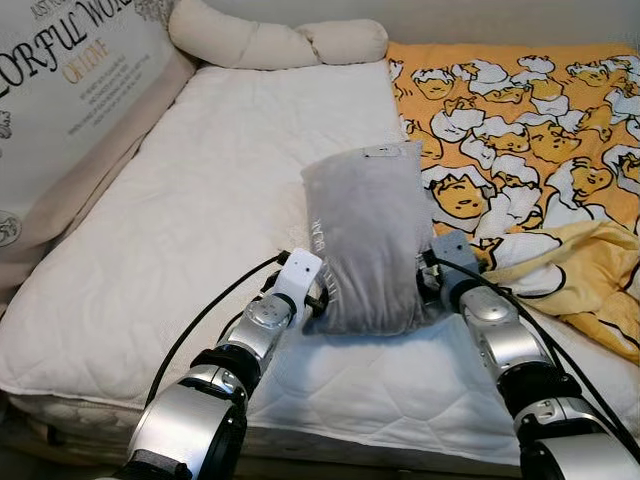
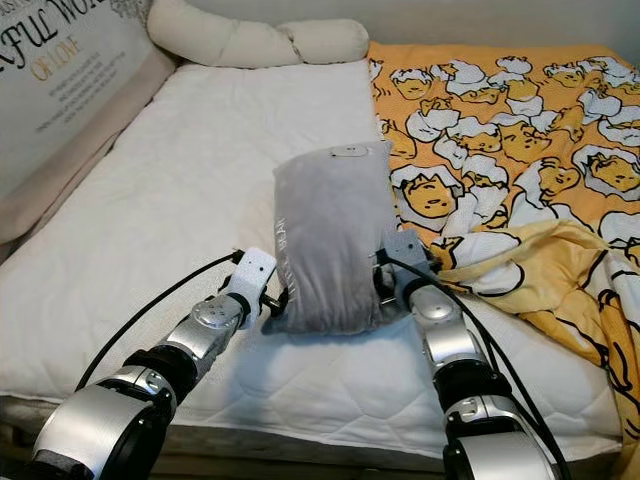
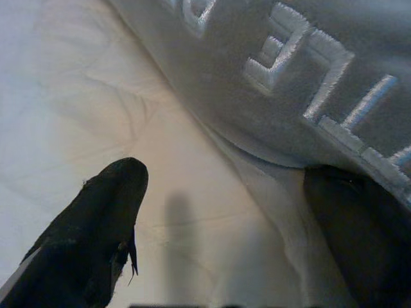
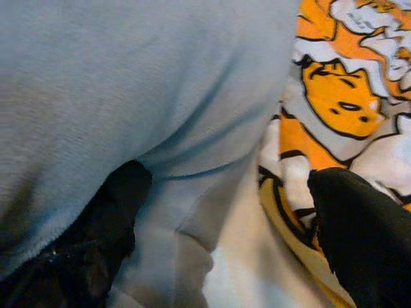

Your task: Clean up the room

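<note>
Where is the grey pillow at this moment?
In the eye views the grey pillow lies mid-bed on the white mattress, between both grippers, beside the orange cartoon blanket.

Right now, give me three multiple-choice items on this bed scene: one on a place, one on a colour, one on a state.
1. Where does the grey pillow lie?
A. on the floor
B. on the white mattress, between the two pincers
C. on top of the long cream bolster

2. What is the main colour of the cartoon-print blanket?
A. orange-yellow
B. blue
C. green

3. How do the left pincer and right pincer stand?
A. both shut on nothing
B. both raised high above the bed
C. both open, fingers spread at the pillow's lower corners

Answers:
B, the pillow rests on the mattress with an arm at each side.
A, the print sits on an orange-yellow ground.
C, each wrist view shows two fingers set apart at the pillow's edge.
</note>
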{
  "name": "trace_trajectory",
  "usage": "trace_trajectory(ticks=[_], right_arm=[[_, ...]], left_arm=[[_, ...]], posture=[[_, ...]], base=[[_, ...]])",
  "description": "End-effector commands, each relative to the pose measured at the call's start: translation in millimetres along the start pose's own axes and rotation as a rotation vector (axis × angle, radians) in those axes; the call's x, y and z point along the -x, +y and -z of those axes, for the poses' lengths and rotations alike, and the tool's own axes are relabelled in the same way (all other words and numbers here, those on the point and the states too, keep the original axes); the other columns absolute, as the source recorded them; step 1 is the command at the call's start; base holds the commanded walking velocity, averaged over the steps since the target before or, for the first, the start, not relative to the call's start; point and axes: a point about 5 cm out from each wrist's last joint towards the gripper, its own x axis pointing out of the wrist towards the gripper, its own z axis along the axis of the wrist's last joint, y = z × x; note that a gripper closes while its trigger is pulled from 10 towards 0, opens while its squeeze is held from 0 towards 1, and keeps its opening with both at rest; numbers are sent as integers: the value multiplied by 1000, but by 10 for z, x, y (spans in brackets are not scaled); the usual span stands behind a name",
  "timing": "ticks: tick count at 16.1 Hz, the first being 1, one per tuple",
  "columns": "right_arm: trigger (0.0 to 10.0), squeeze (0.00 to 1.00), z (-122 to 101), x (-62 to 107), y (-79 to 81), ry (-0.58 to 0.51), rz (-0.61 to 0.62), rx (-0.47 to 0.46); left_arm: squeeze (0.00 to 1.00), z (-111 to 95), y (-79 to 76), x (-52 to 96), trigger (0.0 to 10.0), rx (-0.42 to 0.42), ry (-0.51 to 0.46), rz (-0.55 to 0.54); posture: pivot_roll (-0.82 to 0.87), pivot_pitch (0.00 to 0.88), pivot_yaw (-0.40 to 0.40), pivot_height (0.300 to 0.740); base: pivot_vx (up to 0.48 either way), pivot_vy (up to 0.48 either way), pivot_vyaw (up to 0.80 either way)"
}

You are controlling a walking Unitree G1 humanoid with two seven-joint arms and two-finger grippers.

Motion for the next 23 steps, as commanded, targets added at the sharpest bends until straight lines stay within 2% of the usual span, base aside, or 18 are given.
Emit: trace_trajectory(ticks=[1, 2, 7, 8, 10, 11, 13, 14, 15, 17, 18, 19, 20, 21, 22, 23], right_arm=[[10000, 0, -100, -27, 187, -40, -89, -8], [10000, 0, -170, -31, 264, -68, -135, -12], [10000, 0, -312, 3, 379, -146, -218, -21], [10000, 0, -336, 22, 404, -164, -241, -20], [10000, 0, -385, 88, 437, -204, -285, -22], [10000, 0, -385, 88, 437, -204, -285, -22], [10000, 0, -369, 218, 398, -240, -318, -14], [10000, 0, -369, 218, 398, -240, -318, -14], [10000, 0, -314, 315, 278, -244, -301, 2], [10000, 0, -255, 457, 80, -239, -260, -11], [10000, 0, -169, 621, -60, -227, -253, -9], [10000, 0, -111, 706, -94, -213, -270, 10], [10000, 0, -14, 860, -131, -181, -311, 55], [10000, 0, 44, 917, -212, -157, -291, 68], [10000, 0, 62, 929, -332, -144, -228, 57], [10000, 0, 63, 927, -382, -141, -199, 51]], left_arm=[[0, -55, -95, -17, 10000, 46, -28, 56], [0, -148, -54, -15, 10000, 98, -87, 75], [0, -246, 205, 60, 10000, 197, -200, 153], [0, -236, 254, 86, 10000, 195, -215, 178], [0, -197, 394, 184, 10000, 138, -258, 247], [0, -197, 394, 184, 10000, 138, -258, 247], [0, -197, 683, 413, 10000, 120, -336, 310], [0, -197, 683, 413, 10000, 120, -336, 310], [0, -131, 706, 595, 10000, 50, -359, 372], [0, -21, 685, 793, 10000, -16, -355, 426], [0, 84, 670, 941, 10000, -30, -340, 459], [0, 124, 654, 1001, 10000, -26, -332, 476], [0, 155, 613, 1120, 10000, -13, -326, 514], [0, 155, 627, 1162, 10000, 1, -325, 503], [0, 161, 705, 1181, 10000, 17, -317, 451], [0, 168, 750, 1181, 10000, 24, -314, 427]], posture=[[-137, 0, 78, 740], [-136, 0, 80, 740], [-114, 0, 80, 740], [-109, 0, 78, 740], [-94, 0, 71, 740], [-94, 0, 71, 740], [-67, 0, 70, 740], [-67, 0, 70, 740], [-55, 0, 62, 740], [-55, 0, 63, 740], [-62, 0, 72, 740], [-64, 0, 74, 740], [-66, 0, 77, 740], [-68, 0, 82, 740], [-70, 0, 85, 740], [-70, 0, 85, 740]], base=[[0, 0, 0], [0, 0, 0], [0, 0, 0], [0, 0, 0], [0, 0, 0], [0, 0, 0], [0, 0, 0], [0, 0, 0], [0, 0, 0], [0, 0, 0], [0, 0, 0], [0, 0, 0], [0, 0, 0], [0, 0, 0], [0, 0, 0], [0, 0, 0]])
